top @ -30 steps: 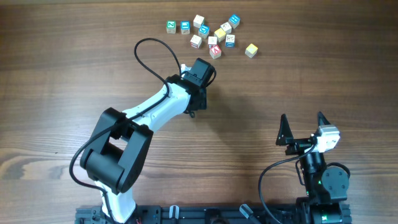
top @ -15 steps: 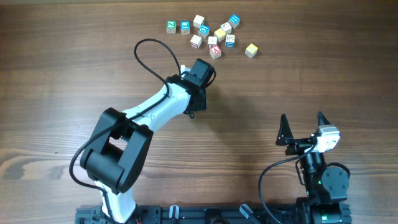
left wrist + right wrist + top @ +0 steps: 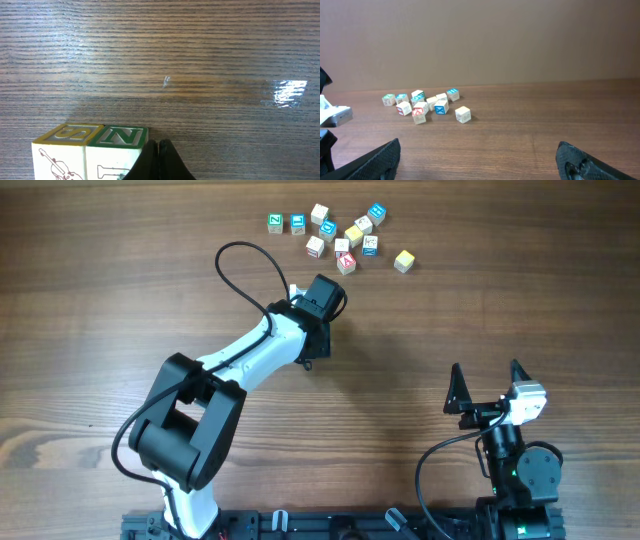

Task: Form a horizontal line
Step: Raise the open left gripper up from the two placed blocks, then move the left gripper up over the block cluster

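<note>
Small wooden letter cubes (image 3: pixel 341 240) lie in a loose scatter at the far middle of the table, with no long straight row among them. They also show in the right wrist view (image 3: pixel 422 102). A yellowish cube (image 3: pixel 403 261) sits apart on the right. In the left wrist view a yellow-topped "S" cube (image 3: pixel 60 155) and a green "N" cube (image 3: pixel 116 152) stand edge to edge. My left gripper (image 3: pixel 158 147) is shut and empty, its tips right beside the N cube. In the overhead view its wrist (image 3: pixel 318 302) hides the fingers. My right gripper (image 3: pixel 487 383) is open and empty near the front.
The left arm (image 3: pixel 250 355) stretches diagonally from its base at the front left, with a black cable loop (image 3: pixel 240 265) above it. The wooden table (image 3: pixel 520 290) is bare to the right of the cubes.
</note>
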You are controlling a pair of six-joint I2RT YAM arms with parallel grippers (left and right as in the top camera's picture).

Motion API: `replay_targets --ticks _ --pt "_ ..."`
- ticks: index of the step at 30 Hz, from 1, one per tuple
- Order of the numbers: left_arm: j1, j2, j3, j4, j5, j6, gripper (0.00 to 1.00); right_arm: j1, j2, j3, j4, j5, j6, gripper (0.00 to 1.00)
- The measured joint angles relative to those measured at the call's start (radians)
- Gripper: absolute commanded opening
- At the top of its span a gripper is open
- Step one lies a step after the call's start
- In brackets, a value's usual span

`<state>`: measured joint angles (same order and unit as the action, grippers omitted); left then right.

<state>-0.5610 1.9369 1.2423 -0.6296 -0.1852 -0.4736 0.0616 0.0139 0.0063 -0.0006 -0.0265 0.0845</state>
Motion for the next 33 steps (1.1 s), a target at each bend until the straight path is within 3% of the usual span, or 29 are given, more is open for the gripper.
replay_targets --ticks 7,13,14,17,18,23,33 --pt "0.0 0.0 0.0 0.018 -0.001 -0.003 0.11 0.0 0.0 0.0 0.0 0.0 0.0 1.0" --pt "0.0 0.0 0.0 0.068 0.011 -0.003 0.26 0.0 0.0 0.0 0.0 0.0 0.0 1.0" --pt "0.0 0.0 0.0 0.07 0.011 -0.002 0.25 0.0 0.0 0.0 0.0 0.0 0.0 1.0" --pt "0.0 0.001 0.025 0.029 0.014 0.025 0.04 0.0 0.0 0.0 0.0 0.0 0.0 1.0" --pt "0.0 0.002 0.045 0.008 0.016 0.028 0.04 0.0 0.0 0.0 0.0 0.0 0.0 1.0" --pt "0.02 0.004 0.341 -0.191 0.019 0.108 0.04 0.0 0.0 0.0 0.0 0.0 0.0 1.0" --pt "0.209 0.003 0.852 -0.315 0.079 0.178 0.04 0.0 0.0 0.0 0.0 0.0 0.0 1.0"
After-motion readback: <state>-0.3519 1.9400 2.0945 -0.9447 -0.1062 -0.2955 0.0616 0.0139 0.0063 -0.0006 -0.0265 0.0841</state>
